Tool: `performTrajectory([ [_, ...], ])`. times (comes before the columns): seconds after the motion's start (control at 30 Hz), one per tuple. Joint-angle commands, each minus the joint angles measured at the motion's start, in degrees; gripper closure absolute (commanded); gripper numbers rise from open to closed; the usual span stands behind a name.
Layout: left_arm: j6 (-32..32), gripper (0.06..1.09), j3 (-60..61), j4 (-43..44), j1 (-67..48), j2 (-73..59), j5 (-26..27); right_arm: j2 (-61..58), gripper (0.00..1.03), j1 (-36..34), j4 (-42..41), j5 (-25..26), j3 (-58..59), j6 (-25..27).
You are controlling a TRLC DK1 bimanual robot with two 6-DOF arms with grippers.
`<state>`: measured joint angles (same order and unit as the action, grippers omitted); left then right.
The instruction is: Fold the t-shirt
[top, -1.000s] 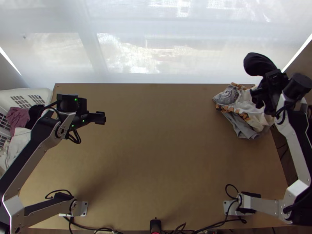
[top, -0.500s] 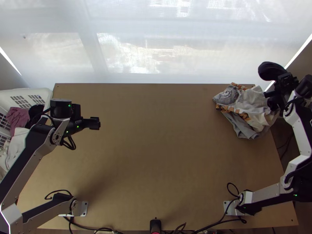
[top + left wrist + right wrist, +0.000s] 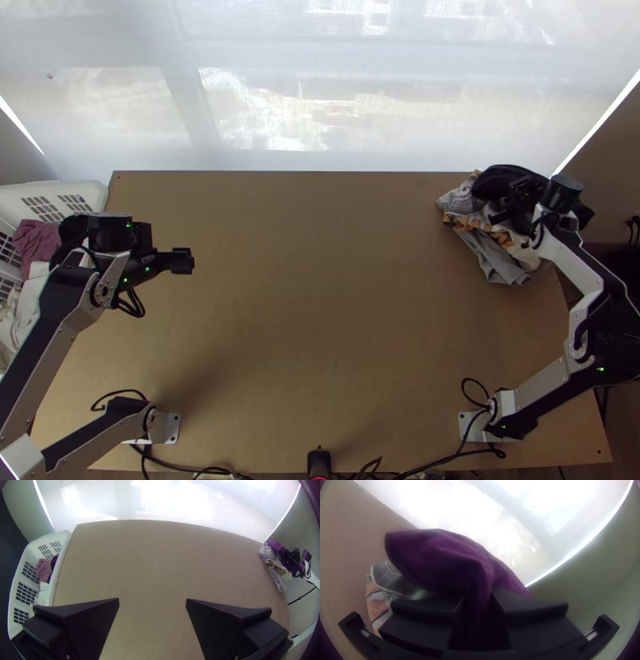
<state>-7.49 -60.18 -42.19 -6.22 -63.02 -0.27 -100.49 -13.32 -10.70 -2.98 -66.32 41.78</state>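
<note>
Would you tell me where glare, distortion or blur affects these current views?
Top view: the window glares behind the table, whose front left carries a soft shadow. Left wrist view: fisheye bends the table's edges, corners dark. Right wrist view: the window is blown out white; the purple cloth looks soft.

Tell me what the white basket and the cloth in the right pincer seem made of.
The basket: probably plastic, smooth-looking, going by its moulded-looking grid openings. The cloth in the right pincer: soft fabric, fairly matt, draping in loose folds; fibre uncertain.
</note>
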Motion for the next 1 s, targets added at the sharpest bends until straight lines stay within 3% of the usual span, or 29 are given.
performTrajectory([
  [0.0, -0.07, 0.11, 1.38, -0.61, 1.12, 1.85, 0.10, -1.99, 0.83, 2.16, -0.64, 1.23, 2.69, -2.05],
  [0.07, -0.16, 0.11, 1.74, -0.61, 1.12, 2.12, 0.10, -1.91, 0.54, 2.42, -0.20, 1.31, 3.92, -2.23],
  [0.13, -0.25, 0.11, 1.82, -0.61, 1.12, 2.38, 0.10, -1.99, 0.17, 2.51, 2.44, 1.67, 4.27, -2.67],
  [0.17, -0.25, 0.11, 1.82, -0.61, 1.12, 2.56, 0.10, -1.82, 0.08, 2.42, 2.79, 1.84, 4.45, -3.28],
  [0.2, -0.25, 0.11, 1.82, -0.61, 1.12, 2.64, 0.10, -1.11, 0.05, 2.34, 3.40, 1.84, 4.71, -3.90],
  [0.43, -0.16, 0.11, 2.18, -0.96, 1.30, 5.02, 0.10, 8.38, 0.05, 1.46, 10.17, 1.49, 5.77, -8.38],
  [0.63, -0.07, 0.11, 4.99, -1.14, 1.47, 7.57, 0.10, 16.99, 0.05, 1.63, 17.55, -3.52, 0.49, -13.39],
  [0.8, -0.07, 0.11, 6.48, -1.40, 1.65, 9.15, 0.10, 13.21, 0.05, 1.54, 19.75, -4.84, -9.52, -19.02],
  [0.97, -0.07, 0.11, 7.10, -2.28, 2.09, 10.20, 0.10, 4.42, 0.05, 1.46, 18.61, -4.49, -14.71, -19.28],
])
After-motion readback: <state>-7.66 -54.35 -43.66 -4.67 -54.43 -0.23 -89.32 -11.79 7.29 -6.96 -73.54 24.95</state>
